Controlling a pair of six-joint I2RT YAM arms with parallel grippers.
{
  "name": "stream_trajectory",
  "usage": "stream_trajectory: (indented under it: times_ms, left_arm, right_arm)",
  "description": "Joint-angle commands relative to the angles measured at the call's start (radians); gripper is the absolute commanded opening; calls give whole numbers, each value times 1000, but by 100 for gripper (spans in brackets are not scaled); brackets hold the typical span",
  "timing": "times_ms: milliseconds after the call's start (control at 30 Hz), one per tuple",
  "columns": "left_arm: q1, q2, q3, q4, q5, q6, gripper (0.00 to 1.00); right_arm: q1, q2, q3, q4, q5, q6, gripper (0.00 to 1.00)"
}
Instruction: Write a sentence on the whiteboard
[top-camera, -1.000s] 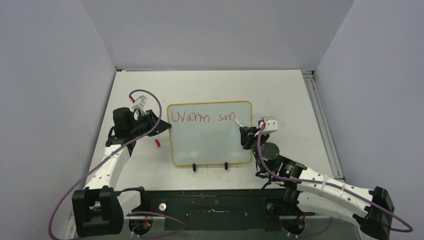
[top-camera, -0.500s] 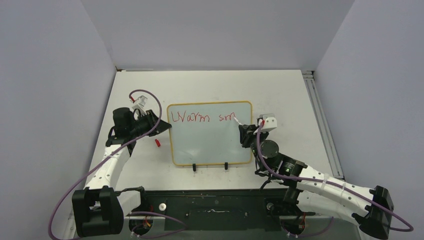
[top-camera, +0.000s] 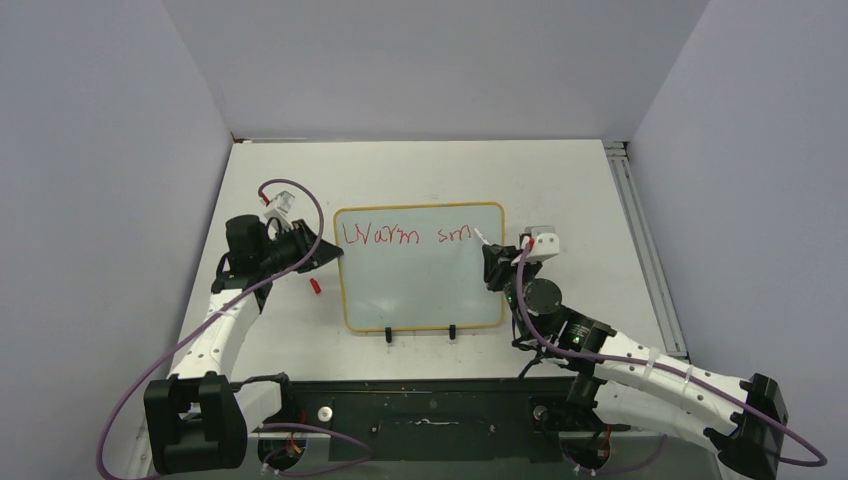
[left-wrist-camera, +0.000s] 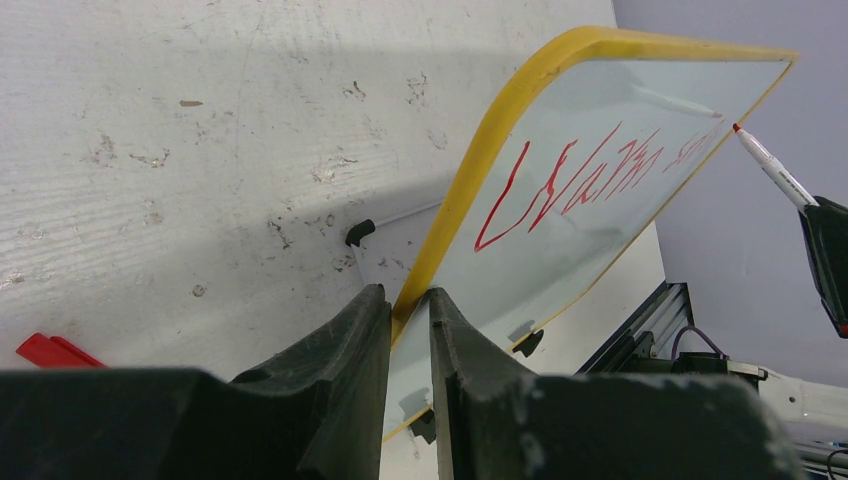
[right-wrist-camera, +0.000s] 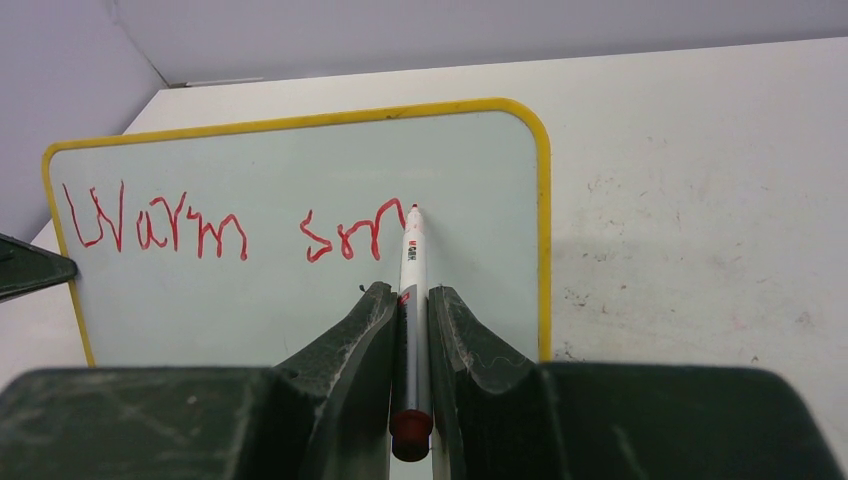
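Looking down from the top, the whiteboard (top-camera: 420, 290) stands mid-desk (top-camera: 420, 170) between both arms, and the red sentence (top-camera: 405, 235) reads just "Warm sm"; a small red bit (top-camera: 315, 286) lies on the desk left of the board; left wrist cam: left tool (left-wrist-camera: 405, 296) pinching the board's yellow frame edge; right wrist cam: right tool (right-wrist-camera: 410, 292) clamped on the marker (right-wrist-camera: 412, 250), tip at the last stroke.

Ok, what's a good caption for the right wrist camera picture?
Right gripper pinches a red-tipped marker, its tip at the end of the red writing "Warm sm" on the yellow-framed whiteboard.
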Motion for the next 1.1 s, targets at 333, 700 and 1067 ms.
stream_trajectory:
  times_ms: [333, 700, 1067]
  left_arm:
    - [-5, -13, 50, 9, 6, 22, 19]
    - [-6, -20, 50, 9, 9, 23, 19]
    - [-6, -27, 47, 10, 9, 22, 19]
  right_arm:
    - [-23, 5, 21, 14, 37, 2, 5]
    - [-22, -18, 5, -59, 36, 42, 5]
    - [-23, -43, -15, -123, 19, 98, 5]
